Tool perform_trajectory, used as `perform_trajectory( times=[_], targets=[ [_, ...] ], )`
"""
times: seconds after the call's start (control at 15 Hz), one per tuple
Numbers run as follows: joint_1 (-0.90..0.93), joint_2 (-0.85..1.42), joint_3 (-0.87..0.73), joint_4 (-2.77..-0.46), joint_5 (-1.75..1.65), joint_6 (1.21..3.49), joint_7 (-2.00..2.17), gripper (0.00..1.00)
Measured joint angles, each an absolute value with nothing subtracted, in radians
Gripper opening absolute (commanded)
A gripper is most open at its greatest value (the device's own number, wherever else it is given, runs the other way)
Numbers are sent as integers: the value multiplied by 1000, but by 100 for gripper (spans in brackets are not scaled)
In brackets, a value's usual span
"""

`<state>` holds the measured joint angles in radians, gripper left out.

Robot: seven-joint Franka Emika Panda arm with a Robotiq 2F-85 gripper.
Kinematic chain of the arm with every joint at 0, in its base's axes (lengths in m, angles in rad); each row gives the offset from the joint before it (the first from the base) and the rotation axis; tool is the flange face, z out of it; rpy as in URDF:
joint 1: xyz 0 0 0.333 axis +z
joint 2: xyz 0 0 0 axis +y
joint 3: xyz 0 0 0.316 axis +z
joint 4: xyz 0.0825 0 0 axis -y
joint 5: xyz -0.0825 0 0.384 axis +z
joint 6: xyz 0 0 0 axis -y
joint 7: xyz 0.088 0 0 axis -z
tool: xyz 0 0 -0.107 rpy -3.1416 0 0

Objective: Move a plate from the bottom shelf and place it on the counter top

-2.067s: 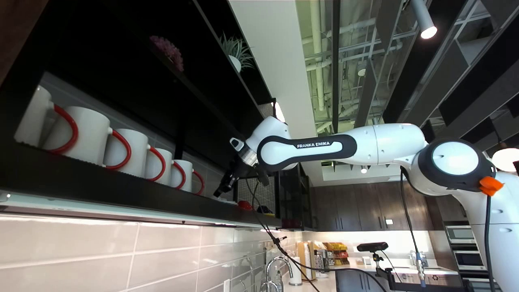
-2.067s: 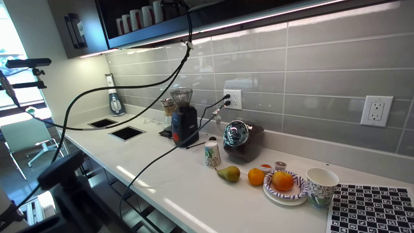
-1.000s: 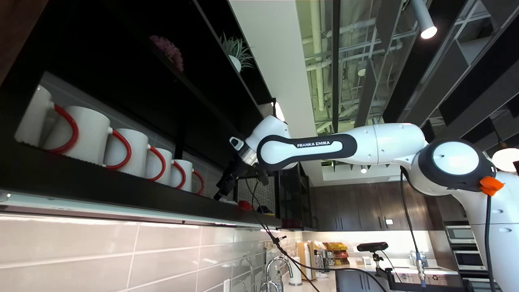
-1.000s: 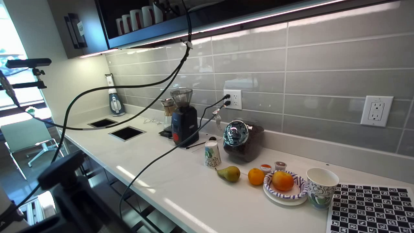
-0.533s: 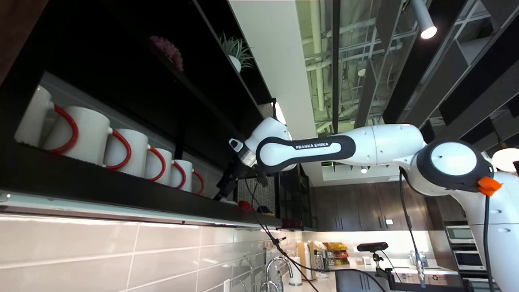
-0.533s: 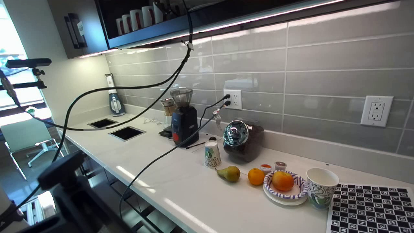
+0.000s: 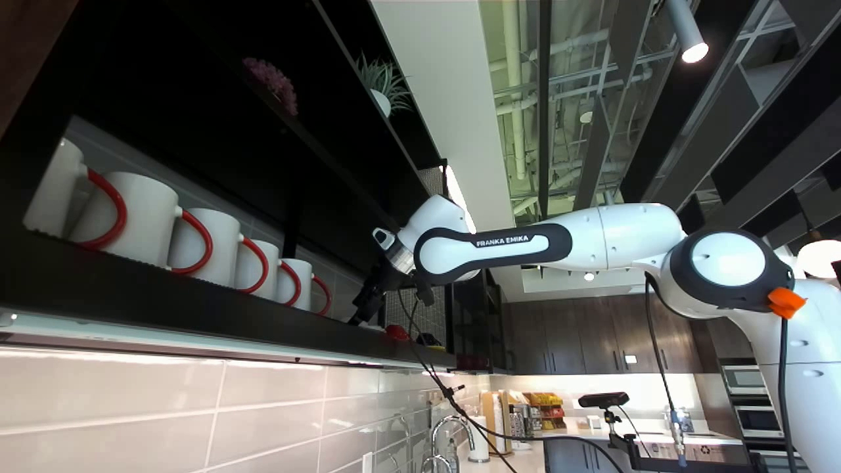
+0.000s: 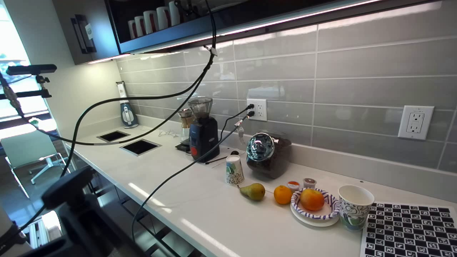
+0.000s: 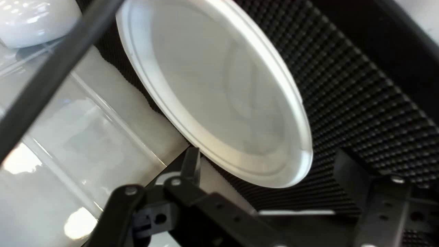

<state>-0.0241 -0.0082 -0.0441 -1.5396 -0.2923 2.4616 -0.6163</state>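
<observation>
Black fingers (image 9: 191, 166) of the gripper (image 9: 269, 164) are standing wide apart, gripping nothing. The whitish round plate (image 9: 212, 79) is lying on the bottom shelf (image 7: 197, 309), showing in the wrist view as an oval, its long axis running from upper left to lower right, its lower end pointing toward the gap between the fingers; the view is not showing whether its rim is touching one. Red-handled mugs (image 7: 141, 217) are standing farther along that shelf; below, the counter top (image 8: 221, 214) is carrying fruit (image 8: 254, 192).
</observation>
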Motion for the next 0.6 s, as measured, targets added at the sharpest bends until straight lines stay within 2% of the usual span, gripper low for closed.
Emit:
perform_trajectory(
  times=[0.6],
  targets=[
    [-34, 1, -50, -1539, -292, 2497, -605, 100]
  ],
)
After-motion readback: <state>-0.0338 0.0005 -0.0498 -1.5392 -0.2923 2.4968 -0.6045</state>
